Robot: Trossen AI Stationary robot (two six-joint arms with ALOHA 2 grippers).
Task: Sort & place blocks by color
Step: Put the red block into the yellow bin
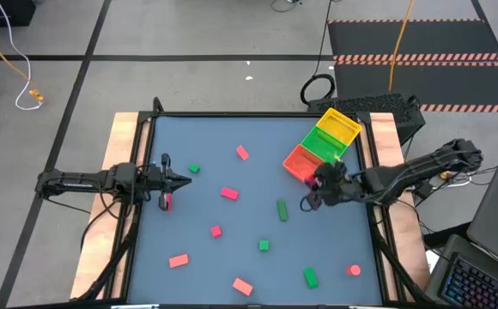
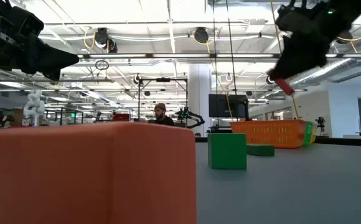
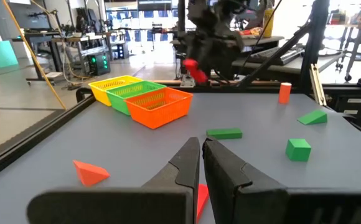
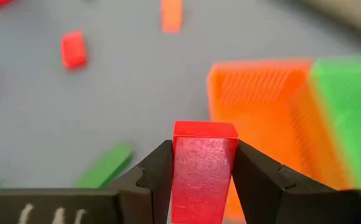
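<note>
Red block [image 4: 203,167] clamped between right gripper [image 4: 203,163] jaws

The grey-blue surface [image 1: 232,146], framed by pale wood, carries a tray [image 1: 321,147] with yellow, green and orange-red compartments at upper right of the high view. Scattered on the surface are red blocks [image 1: 229,193] at upper centre, middle and lower left, and green blocks [image 1: 282,209] at centre, left and lower right, all well apart.
</note>
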